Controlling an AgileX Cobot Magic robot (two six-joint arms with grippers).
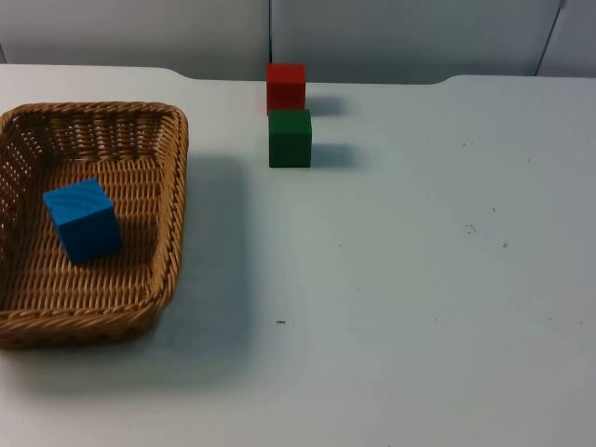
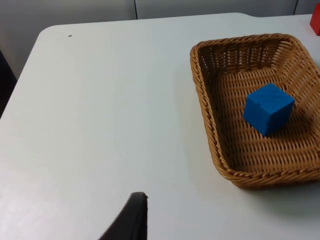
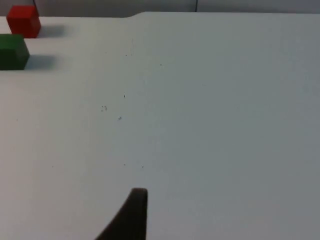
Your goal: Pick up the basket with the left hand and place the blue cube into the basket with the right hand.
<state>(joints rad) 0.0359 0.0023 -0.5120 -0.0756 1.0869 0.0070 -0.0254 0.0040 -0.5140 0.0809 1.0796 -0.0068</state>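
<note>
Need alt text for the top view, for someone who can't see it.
A blue wooden cube lies inside a brown woven wicker basket on the white table. A green cube sits just in front of a red cube near the grey wall.

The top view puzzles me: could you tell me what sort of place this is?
Probably a lab bench for robot manipulation trials: a bare white table ending at a grey partition wall, with only test props on it, a wicker basket holding a blue cube, plus red and green cubes.
</note>
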